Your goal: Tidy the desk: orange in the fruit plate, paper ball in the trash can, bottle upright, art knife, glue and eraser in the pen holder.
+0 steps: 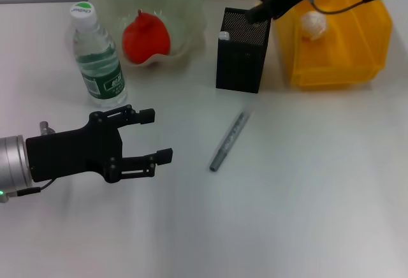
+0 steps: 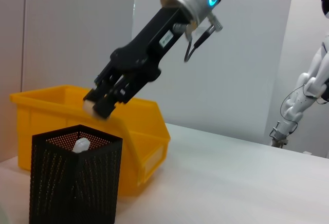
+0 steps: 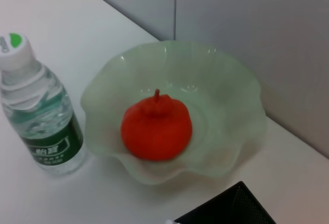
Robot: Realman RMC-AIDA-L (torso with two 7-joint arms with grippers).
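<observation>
The eraser, a small tan block, is clamped between the fingers of the right gripper, which is held just above the open top of the pen holder. In the head view the right gripper is seen at the far corner of the black mesh pen holder, between it and the trash can. A white-tipped object (possibly the glue, though this cannot be told) is seen poking up inside the pen holder.

The paper ball is lying inside the yellow trash can, which is set just beside the pen holder. The orange is resting in the middle of the pale-green fruit plate. The bottle is standing upright, cap up, just beside the fruit plate. A slim grey pen-like tool (presumably the art knife) is lying flat on the white desk, in front of the pen holder and apart from it.

The left gripper is held low over the near side of the desk, in front of the bottle, with its fingers spread apart and nothing between them.
</observation>
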